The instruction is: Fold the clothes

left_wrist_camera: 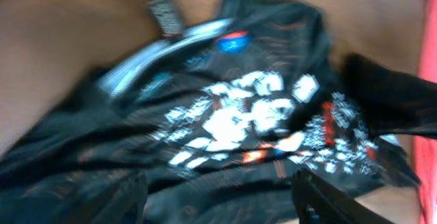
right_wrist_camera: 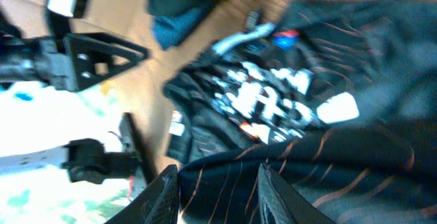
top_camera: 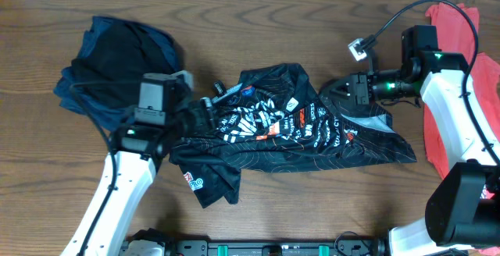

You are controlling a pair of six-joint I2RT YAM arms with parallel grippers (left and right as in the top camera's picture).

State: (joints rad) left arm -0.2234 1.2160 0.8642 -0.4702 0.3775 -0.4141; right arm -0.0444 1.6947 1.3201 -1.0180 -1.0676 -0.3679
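Note:
The black jersey (top_camera: 289, 127) with white lettering and thin orange lines lies crumpled in the middle of the table. My left gripper (top_camera: 207, 114) sits at its left edge. In the blurred left wrist view its fingers (left_wrist_camera: 328, 203) stand wide apart, open, over the jersey (left_wrist_camera: 239, 121). My right gripper (top_camera: 332, 94) is at the jersey's upper right edge. In the right wrist view its fingers (right_wrist_camera: 167, 193) stand apart, open, with a fold of jersey (right_wrist_camera: 218, 183) lying between them.
A heap of navy and black garments (top_camera: 117, 65) lies at the back left, close to my left arm. A coral-red T-shirt (top_camera: 457, 30) lies at the far right under my right arm. Bare wood (top_camera: 312, 209) shows in front of the jersey.

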